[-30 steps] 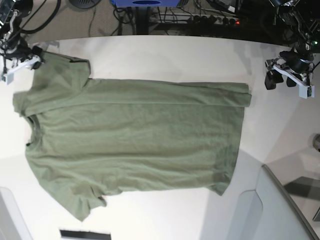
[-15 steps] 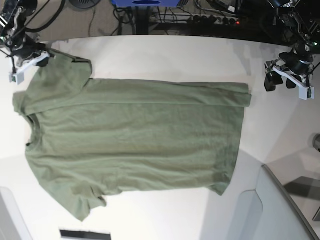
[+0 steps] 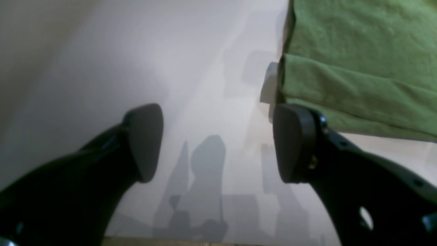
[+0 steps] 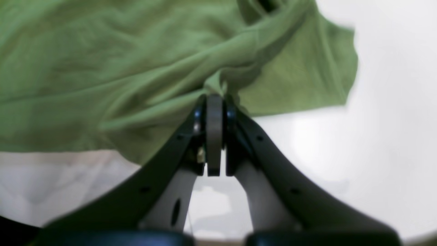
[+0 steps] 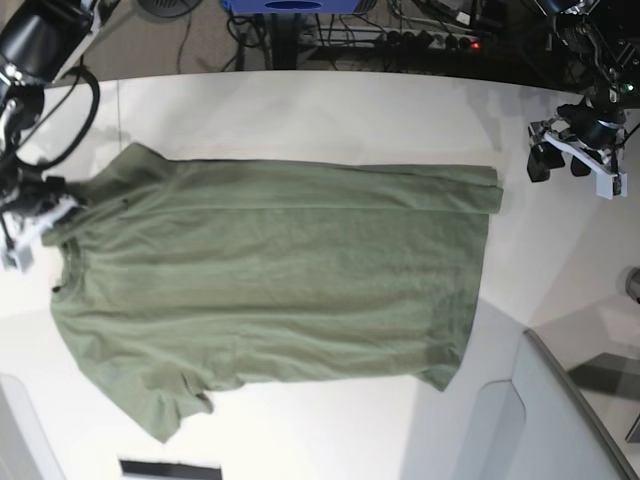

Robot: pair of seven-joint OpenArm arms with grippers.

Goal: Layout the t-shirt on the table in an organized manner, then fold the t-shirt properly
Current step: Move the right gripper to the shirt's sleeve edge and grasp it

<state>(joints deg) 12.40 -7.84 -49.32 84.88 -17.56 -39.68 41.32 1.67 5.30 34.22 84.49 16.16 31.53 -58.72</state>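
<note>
The olive-green t-shirt (image 5: 280, 270) lies spread on the white table (image 5: 330, 110), collar end at the left and hem at the right. My right gripper (image 5: 62, 205) is at the shirt's left edge, near the shoulder. The right wrist view shows it (image 4: 214, 99) shut on a pinched ridge of the shirt's cloth (image 4: 136, 61), which lifts into a fold. My left gripper (image 5: 560, 163) hovers just right of the hem's far corner. In its own view it (image 3: 218, 143) is open and empty over bare table, with the folded hem edge (image 3: 358, 68) beside its right finger (image 3: 293, 143).
A grey translucent panel (image 5: 560, 420) covers the near right corner. Another pale panel (image 5: 15, 430) sits at the near left, with a dark strip (image 5: 170, 468) at the front edge. Cables and a power strip (image 5: 430, 35) lie beyond the table's far edge.
My right gripper shut on the far sleeve and is drawing it toward the near side, so the sleeve is now partly pulled in toward the shirt's body. The left gripper has stayed still.
</note>
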